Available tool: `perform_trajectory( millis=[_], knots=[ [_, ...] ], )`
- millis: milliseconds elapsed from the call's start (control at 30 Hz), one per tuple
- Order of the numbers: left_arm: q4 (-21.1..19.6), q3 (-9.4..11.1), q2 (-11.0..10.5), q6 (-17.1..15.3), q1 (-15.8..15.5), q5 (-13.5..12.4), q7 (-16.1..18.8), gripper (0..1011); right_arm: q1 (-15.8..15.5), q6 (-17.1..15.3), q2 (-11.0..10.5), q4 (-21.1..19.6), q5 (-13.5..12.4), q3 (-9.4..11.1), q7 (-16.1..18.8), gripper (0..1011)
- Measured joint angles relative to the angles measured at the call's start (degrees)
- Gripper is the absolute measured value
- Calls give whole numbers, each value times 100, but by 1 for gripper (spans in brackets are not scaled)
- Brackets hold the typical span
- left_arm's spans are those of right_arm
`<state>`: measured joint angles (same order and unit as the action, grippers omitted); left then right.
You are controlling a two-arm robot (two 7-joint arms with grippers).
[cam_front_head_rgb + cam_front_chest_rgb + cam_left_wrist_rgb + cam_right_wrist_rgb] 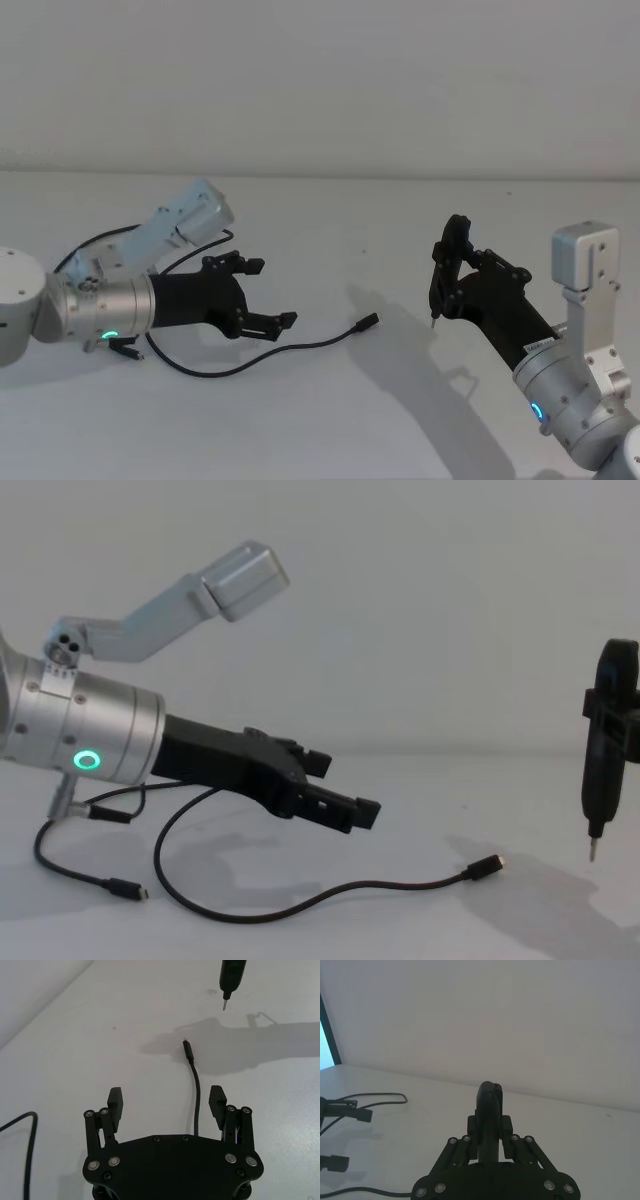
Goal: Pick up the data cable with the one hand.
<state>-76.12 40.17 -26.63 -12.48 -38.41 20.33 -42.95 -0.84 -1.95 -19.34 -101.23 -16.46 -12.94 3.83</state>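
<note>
The data cable [300, 350] lies in a loose curve on the white table, its plug [366, 322] pointing toward the right arm. It also shows from the side as the cable [330, 892] with its metal-tipped plug [487, 866]. My left gripper [268, 293] hovers open just above its middle stretch. In the left wrist view the cable [196, 1090] runs out from under the palm between the spread fingers of the left gripper [166, 1096], nearer one finger and touching neither. My right gripper [452, 268] is shut on a slim black pointed tool [600, 770], held tip-down above the table.
A short black lead [100, 880] hangs from the left silver wrist, and the data cable loops on the table behind the left arm. The tool tip [225, 1006] hovers beyond the cable's plug [187, 1050]. A white wall rises behind the white table [330, 220].
</note>
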Motion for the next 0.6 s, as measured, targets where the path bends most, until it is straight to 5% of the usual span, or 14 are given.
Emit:
perform_trajectory(
  millis=[600],
  knots=[
    [465,266,310,-104,-98,-91,59,1001,0,0,0,0,0,0,0,275]
  ],
)
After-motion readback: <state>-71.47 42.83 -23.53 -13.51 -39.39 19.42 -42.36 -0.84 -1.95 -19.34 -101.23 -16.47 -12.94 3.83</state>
